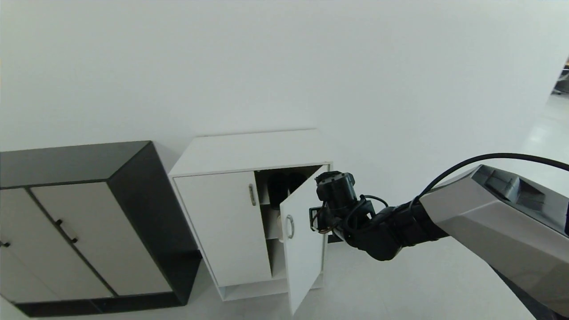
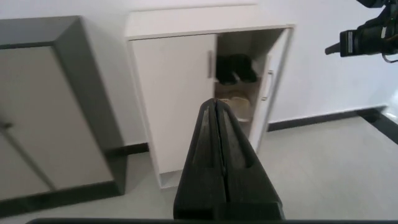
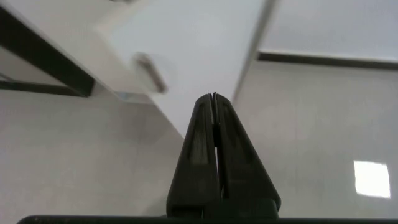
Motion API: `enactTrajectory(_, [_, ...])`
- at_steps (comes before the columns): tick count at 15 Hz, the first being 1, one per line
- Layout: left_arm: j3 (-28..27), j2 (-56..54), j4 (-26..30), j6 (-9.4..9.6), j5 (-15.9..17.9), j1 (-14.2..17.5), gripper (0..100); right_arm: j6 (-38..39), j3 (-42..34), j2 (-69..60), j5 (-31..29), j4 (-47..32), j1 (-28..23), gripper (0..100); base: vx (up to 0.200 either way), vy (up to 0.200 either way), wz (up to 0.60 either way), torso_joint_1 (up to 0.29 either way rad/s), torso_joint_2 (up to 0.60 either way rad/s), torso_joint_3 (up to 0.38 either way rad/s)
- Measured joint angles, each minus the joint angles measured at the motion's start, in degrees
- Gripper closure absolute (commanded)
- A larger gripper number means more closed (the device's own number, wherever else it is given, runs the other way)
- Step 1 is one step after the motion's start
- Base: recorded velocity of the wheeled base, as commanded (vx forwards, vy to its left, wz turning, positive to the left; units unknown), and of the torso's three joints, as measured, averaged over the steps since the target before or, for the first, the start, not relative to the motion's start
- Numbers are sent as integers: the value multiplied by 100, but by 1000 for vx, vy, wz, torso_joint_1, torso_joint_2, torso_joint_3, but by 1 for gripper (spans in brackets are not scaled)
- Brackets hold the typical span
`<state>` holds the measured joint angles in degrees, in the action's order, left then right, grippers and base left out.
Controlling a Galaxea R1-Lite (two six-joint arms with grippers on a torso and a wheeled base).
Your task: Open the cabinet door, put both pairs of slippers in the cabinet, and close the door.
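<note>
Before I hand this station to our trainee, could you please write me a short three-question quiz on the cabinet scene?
1. True or false: the right door of the white cabinet is fully closed.
2. Where are the dark slippers? A: on the upper shelf; B: on the floor; C: on top of the cabinet.
3. Fill in: the light slippers lie ___ the dark pair.
Key: 1 false; 2 A; 3 below.
</note>
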<state>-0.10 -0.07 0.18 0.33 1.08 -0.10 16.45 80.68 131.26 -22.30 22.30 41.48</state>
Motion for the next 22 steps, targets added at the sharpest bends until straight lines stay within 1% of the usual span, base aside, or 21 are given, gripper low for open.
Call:
enactTrajectory(5, [0, 0, 4, 2, 0, 0, 100, -6, -35, 2, -41, 160, -17, 100, 0, 0, 0, 0, 0, 0])
enactTrajectory(8, [0, 0, -5, 0, 2, 10, 100, 0, -317, -48, -39, 351, -113, 100, 0, 0, 0, 0, 0, 0])
enactTrajectory(11, [0, 0, 2, 0, 0, -1, 100, -96, -922, -232, 21, 898, -213, 100, 0, 0, 0, 0, 0, 0])
enactTrajectory(15, [0, 0, 4, 0, 4, 0, 100, -424, -2076, -516, 290, 1799, -354, 100, 200, 0, 0, 2, 4, 2])
enactTrajectory(19, [-1, 0, 9, 2, 6, -1, 100, -446, -2776, -645, 334, 2237, -452, 100, 200, 0, 0, 1, 2, 2])
enactTrajectory(21, [2, 0, 6, 0, 6, -1, 100, -455, -3160, -681, 334, 2688, -463, 100, 200, 0, 0, 10, 5, 2])
enactTrajectory(22, [2, 0, 4, 0, 4, 0, 100, -463, -3298, -691, 336, 2789, -461, 100, 0, 0, 0, 0, 0, 0])
